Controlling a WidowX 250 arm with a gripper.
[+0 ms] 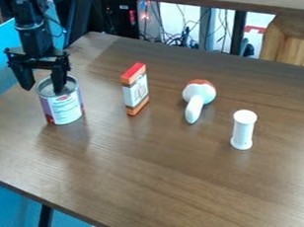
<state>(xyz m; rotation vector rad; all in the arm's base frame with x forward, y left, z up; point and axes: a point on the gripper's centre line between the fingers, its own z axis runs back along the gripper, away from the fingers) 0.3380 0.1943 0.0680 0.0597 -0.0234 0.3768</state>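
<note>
Black two-finger pincer (43, 89): standing wide, one finger overlapping the open mouth of a round, white-and-purple-labelled metal can (65, 110) just below, the other hanging outside its rim. Clean gripping is depending on centring that wall. Orange-and-white rectangular box (136, 91): standing nearby.

One of the fingers (59, 79) hides part of the rim of the can (65, 110). Above them, the top edge cuts off the arm (29, 18). Print on the can below the fingers is too small to tell; well below them, the bottom edge crops the desk (153, 175).
</note>
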